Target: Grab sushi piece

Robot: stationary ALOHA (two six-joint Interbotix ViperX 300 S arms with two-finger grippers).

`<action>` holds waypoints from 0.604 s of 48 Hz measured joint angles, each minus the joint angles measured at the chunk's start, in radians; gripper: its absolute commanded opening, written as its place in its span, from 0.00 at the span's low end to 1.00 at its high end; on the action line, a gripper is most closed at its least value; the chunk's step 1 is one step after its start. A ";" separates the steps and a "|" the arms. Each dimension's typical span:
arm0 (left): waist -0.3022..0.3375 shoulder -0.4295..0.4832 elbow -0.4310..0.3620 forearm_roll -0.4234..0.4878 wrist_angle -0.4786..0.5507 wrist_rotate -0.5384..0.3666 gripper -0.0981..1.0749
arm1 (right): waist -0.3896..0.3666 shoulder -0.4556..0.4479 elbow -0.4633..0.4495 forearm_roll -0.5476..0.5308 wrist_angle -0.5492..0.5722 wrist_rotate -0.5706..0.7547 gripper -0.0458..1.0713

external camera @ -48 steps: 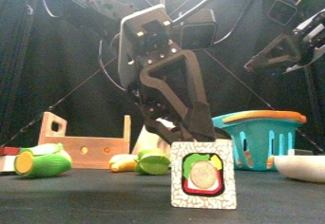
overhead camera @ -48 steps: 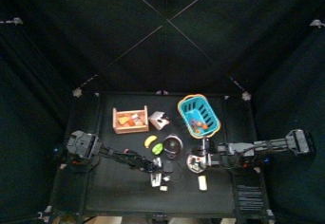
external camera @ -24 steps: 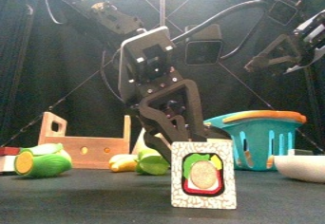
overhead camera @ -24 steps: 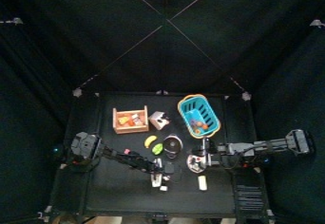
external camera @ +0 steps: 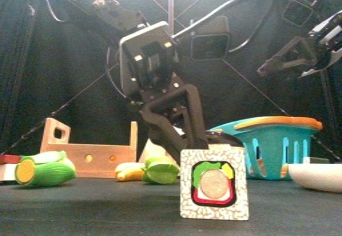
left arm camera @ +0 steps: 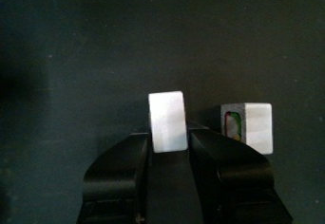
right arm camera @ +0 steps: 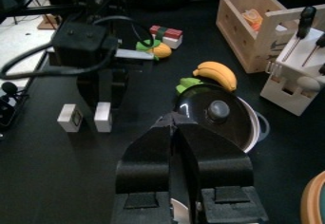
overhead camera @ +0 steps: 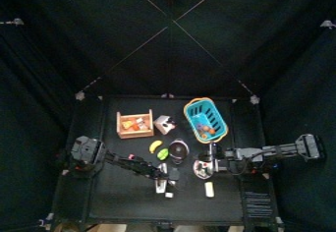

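Observation:
Two small white sushi blocks stand near the table's front edge (overhead camera: pixel 160 186). The front view shows one large, its green, red and yellow face toward the camera (external camera: pixel 214 183). In the left wrist view, a plain white sushi piece (left arm camera: pixel 166 121) stands between my left gripper's fingers, with the second block (left arm camera: pixel 248 128) beside it. The left gripper is down at the blocks, jaws narrowly apart (external camera: pixel 181 140) around one. The right wrist view shows both blocks (right arm camera: pixel 66 117) off to the left. My right gripper (right arm camera: pixel 188 128) is shut and empty, held high to the right (external camera: pixel 310 45).
A wooden crate (overhead camera: pixel 134 125) and a blue basket (overhead camera: pixel 205 119) stand at the back. A green and yellow piece (external camera: pixel 47 170), a banana (right arm camera: pixel 219 73), a white bowl (external camera: pixel 315 175) and a small yellow piece (overhead camera: pixel 210 189) lie around the blocks.
In the front view my left gripper has swung slightly left behind the front sushi block. The blocks and the right arm have not moved.

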 measured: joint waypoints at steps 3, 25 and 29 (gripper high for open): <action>0.005 -0.035 0.031 0.002 -0.009 0.000 0.62 | 0.000 0.002 0.003 0.002 0.000 0.000 0.05; 0.041 -0.132 0.187 0.000 -0.144 -0.002 0.62 | 0.000 0.000 0.006 0.002 0.000 0.000 0.05; 0.043 -0.137 0.190 0.000 -0.150 -0.002 0.62 | 0.000 0.000 0.008 0.002 0.000 0.000 0.05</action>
